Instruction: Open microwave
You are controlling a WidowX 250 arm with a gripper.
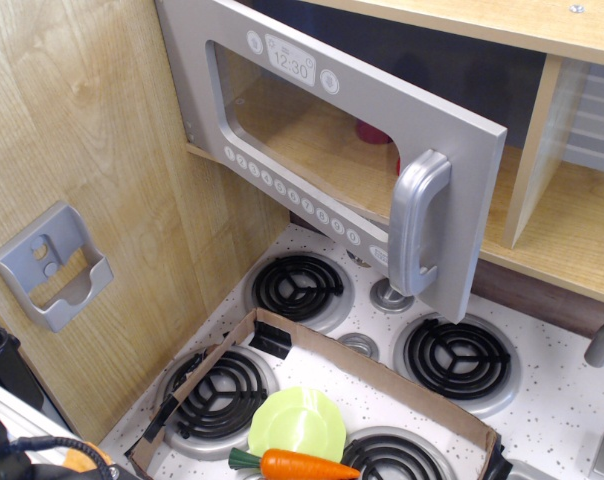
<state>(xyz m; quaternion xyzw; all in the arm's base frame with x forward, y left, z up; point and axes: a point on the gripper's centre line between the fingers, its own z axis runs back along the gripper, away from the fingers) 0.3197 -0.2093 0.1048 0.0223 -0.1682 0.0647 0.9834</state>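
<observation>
The toy microwave's wide grey door [282,120] stands swung open, hinged at the left against the wooden wall. It carries a clear window, a 12:30 clock display [290,67], a row of round number buttons [282,190] and a chunky vertical grey handle [418,222] at its free right edge. Behind it the wooden cavity [542,200] shows, with a small red object seen through the window. No gripper or arm is in view.
A toy stovetop with black coil burners [299,284] lies below. A shallow cardboard tray [382,372] holds a green plate [297,427] and a carrot [307,466]. A small grey wall bracket [52,265] hangs on the left wall. Cables show at the bottom left.
</observation>
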